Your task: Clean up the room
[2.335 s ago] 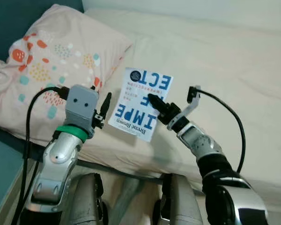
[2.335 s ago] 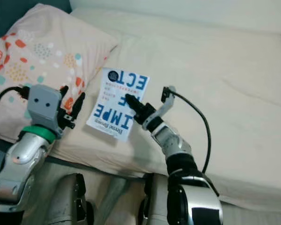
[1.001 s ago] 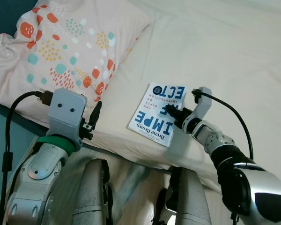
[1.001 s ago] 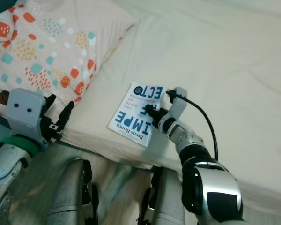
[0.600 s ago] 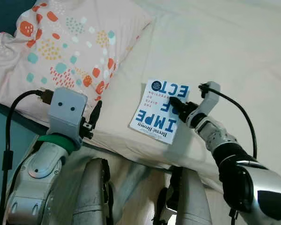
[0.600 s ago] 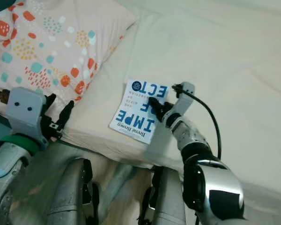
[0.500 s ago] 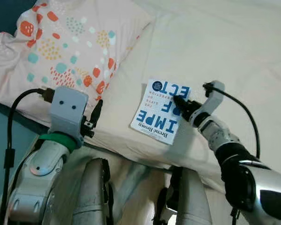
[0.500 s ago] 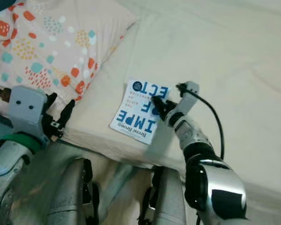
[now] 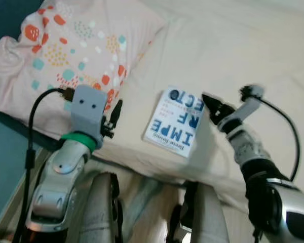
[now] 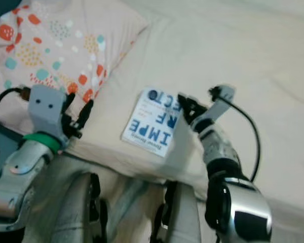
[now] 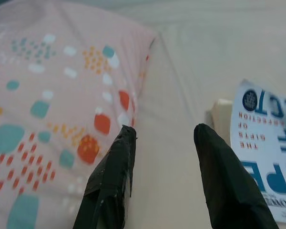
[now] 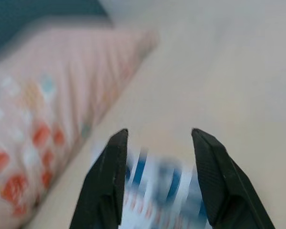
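A white paperback book [image 9: 173,123] with large blue letters lies flat on the cream bed [image 9: 253,55], near its front edge. My right gripper [image 9: 209,104] hovers just past the book's right edge, open with nothing between its fingers [image 12: 112,176]; in the right wrist view the book [image 12: 157,183] is a blur beyond them. My left gripper [image 9: 115,113] is open too, held over the mattress edge between the book and the pillow [image 9: 66,50]. In the left wrist view the book [image 11: 269,143] lies beside one finger [image 11: 224,186].
A pink pillow [image 11: 43,100] with orange and teal dots fills the bed's head end at the left. A dark teal wall [image 9: 7,167] borders the left side. My own legs [image 9: 104,207] stand against the bed's front edge. The mattress stretches bare to the right.
My right gripper has come off the book's cover and drawn back to its right edge. The left arm has risen and moved nearer the book. The book stays flat on the bed.
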